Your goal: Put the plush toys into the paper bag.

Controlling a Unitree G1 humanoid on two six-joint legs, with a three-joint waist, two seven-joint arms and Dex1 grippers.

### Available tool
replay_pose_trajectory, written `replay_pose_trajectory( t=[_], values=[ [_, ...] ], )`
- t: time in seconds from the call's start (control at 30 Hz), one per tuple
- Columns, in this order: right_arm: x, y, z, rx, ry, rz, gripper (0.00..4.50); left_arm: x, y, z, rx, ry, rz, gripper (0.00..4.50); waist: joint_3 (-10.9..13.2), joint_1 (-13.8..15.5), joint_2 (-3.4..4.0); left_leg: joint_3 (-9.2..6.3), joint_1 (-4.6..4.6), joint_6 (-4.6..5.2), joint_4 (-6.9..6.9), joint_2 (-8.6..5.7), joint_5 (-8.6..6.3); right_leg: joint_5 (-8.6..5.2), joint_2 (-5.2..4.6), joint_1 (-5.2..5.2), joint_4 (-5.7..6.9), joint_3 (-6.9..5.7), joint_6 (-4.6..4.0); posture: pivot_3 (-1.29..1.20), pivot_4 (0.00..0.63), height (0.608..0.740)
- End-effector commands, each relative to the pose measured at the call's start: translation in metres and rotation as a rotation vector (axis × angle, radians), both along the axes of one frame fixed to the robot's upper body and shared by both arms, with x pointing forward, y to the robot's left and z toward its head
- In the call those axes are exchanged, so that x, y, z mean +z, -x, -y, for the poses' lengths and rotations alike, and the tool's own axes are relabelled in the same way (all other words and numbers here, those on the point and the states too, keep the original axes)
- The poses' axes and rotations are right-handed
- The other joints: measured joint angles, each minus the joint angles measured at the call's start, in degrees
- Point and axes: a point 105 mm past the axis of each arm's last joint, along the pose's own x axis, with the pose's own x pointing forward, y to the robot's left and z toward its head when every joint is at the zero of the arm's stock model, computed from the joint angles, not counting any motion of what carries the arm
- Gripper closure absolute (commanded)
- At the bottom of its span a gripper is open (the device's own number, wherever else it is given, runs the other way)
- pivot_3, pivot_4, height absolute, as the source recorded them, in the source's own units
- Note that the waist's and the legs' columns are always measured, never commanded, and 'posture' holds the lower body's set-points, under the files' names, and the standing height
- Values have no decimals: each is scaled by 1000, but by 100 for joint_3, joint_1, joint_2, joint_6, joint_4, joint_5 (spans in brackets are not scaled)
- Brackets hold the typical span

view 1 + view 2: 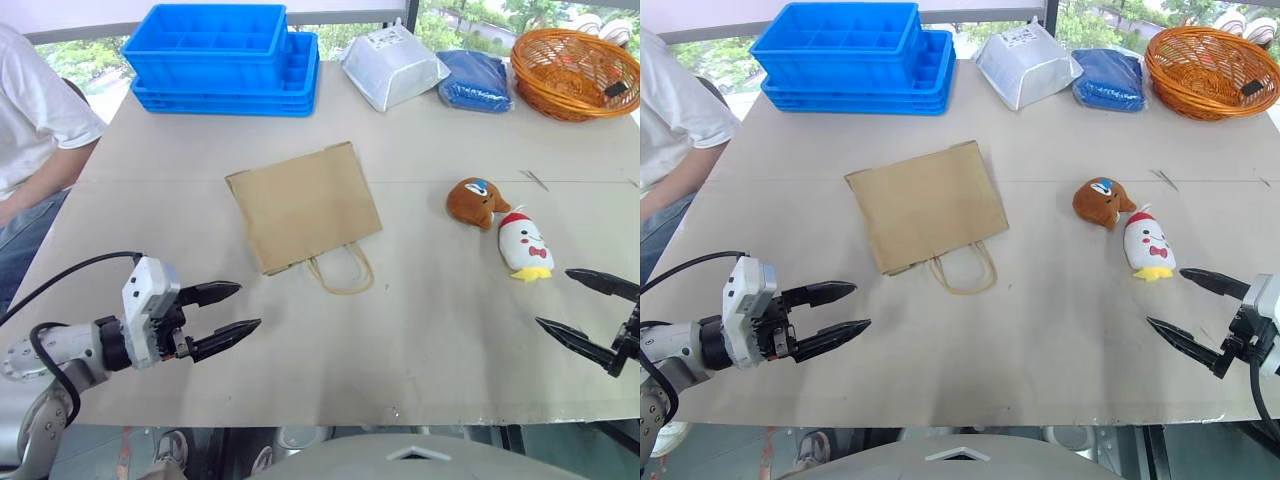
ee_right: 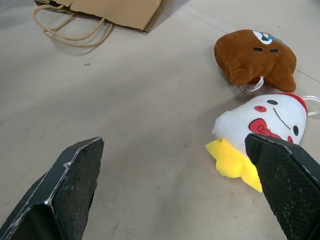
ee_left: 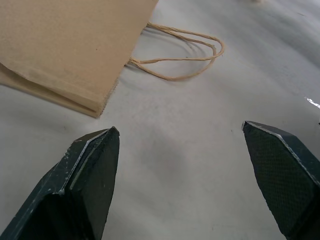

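The left claw (image 1: pixel 233 310) is spread and holds nothing, hanging over the near left part of the desk (image 1: pixel 430 340), and the right claw (image 1: pixel 588 312) is also spread and empty at the near right. The paper bag (image 1: pixel 303 205) lies flat in the middle of the desk, its cord handles toward the near side. The brown plush toy (image 1: pixel 474 201) and the white plush toy (image 1: pixel 523 245) lie just beside each other, right of the bag and a little beyond the right claw.

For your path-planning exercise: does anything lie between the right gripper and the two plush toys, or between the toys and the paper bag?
Nothing visible does. Bare table separates the open right gripper from the white toy and brown toy, and both from the flat-lying paper bag.
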Motion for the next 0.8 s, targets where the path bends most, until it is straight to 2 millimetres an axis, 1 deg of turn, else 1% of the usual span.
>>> replay_pose_trajectory(
  t=[0.03,0.1,0.13,0.2,0.23,0.3,0.37,0.43,0.53,0.7,0.8],
  values=[
    [16,-4,-14,48,-21,72,0,12,-6,14,-71,3,78,238,0,15,0,0,0,0,0,0,0,0,0,0,0,0,0,0,150,740],
    [26,-5,-36,117,-70,117,0,23,-11,37,-175,8,128,238,0,44,1,1,1,0,1,0,0,1,5,0,1,0,0,0,150,740],
    [28,-5,-44,142,-79,120,0,26,-13,45,-212,0,142,238,0,50,1,-2,-2,-1,8,0,1,0,9,0,1,-4,2,0,150,740],
    [31,-6,-51,167,-99,121,0,28,-17,52,-233,3,145,238,-1,38,1,1,-2,-1,10,0,1,3,15,2,3,-3,1,0,150,740],
    [32,-6,-55,187,-95,113,0,28,-21,55,-255,-38,157,238,-1,36,1,3,-1,0,9,0,0,9,15,2,3,-1,-10,0,150,740],
    [27,1,-68,272,-49,97,0,28,-30,62,-319,-119,173,238,-1,39,0,6,-2,10,8,-2,-6,16,16,1,1,-1,-8,0,150,740],
    [29,6,-76,309,-65,99,0,26,-37,71,-404,-171,199,238,0,54,1,3,-7,11,9,-4,-7,15,17,-1,-2,-5,-8,0,150,740],
    [29,10,-79,322,-78,101,0,21,-47,77,-458,-237,254,238,-1,43,1,4,-6,11,8,-5,-7,15,17,-1,-2,-5,-8,0,150,740],
    [26,14,-81,319,-90,98,0,9,-60,94,-539,-308,340,238,0,41,0,9,-5,12,8,-7,-7,15,17,0,-3,1,-8,0,150,740],
    [24,14,-80,279,-84,130,0,-13,-72,106,-661,-415,423,238,0,21,-1,16,-3,14,9,-3,-8,15,23,-2,-2,11,-8,0,150,740],
    [21,15,-83,272,-80,135,0,-19,-77,114,-704,-409,439,1015,-1,37,0,13,-4,14,10,-3,-8,16,23,-1,0,8,-7,0,150,740]
  ],
)
